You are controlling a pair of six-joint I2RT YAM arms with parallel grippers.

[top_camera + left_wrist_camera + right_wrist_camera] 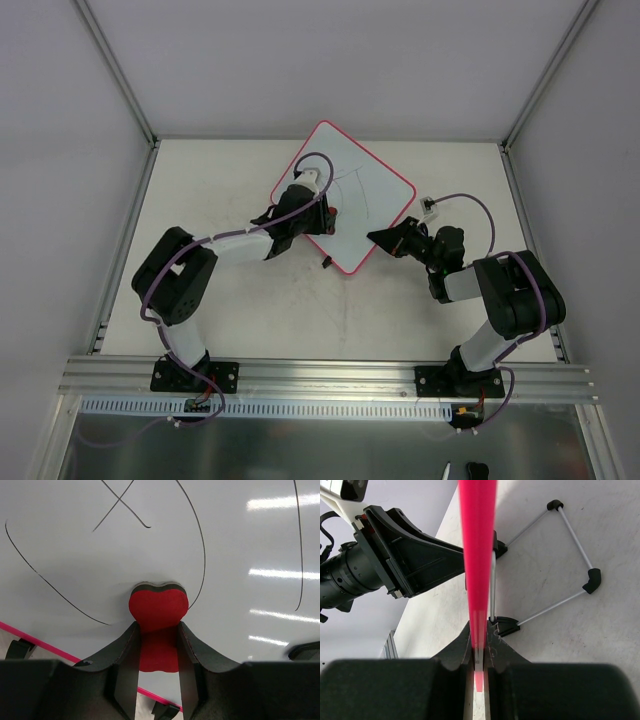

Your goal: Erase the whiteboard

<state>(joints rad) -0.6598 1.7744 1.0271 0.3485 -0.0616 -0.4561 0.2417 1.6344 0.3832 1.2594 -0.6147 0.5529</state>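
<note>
- One large square whiteboard (375, 190) with rounded corners and a thin pink-red rim is in view. There is also one small red foam eraser (158, 607) with a dark felt face.
- Two black clips (17, 649) sit on the board's near rim.
- One thin silver wire stand (592, 579) with black corner caps lies on the pale table (230, 170).
- Several black marker lines (202, 555) are on the board: a small cross and long curves.
- The whiteboard sits mid-table, towards the far side, turned corner-on like a diamond.
- The left gripper (157, 626) is closed narrowly on the eraser and presses its felt face against the board's near-left part, just beside one curved line.
- The right gripper (479, 630) is clamped on the board's near-right rim, with the jaws nearly together around the thin edge.
- The wire stand is under the board.
- From above, the eraser is almost wholly hidden under the left gripper.
- The eraser's rear part is covered by the fingers (127, 655).
- The right wrist camera sees the board only edge-on, as a pink strip, so its face is hidden there.
- The left wrist view cuts off most of the board.
- I cannot tell whether the board lies flat or is tilted up.
</note>
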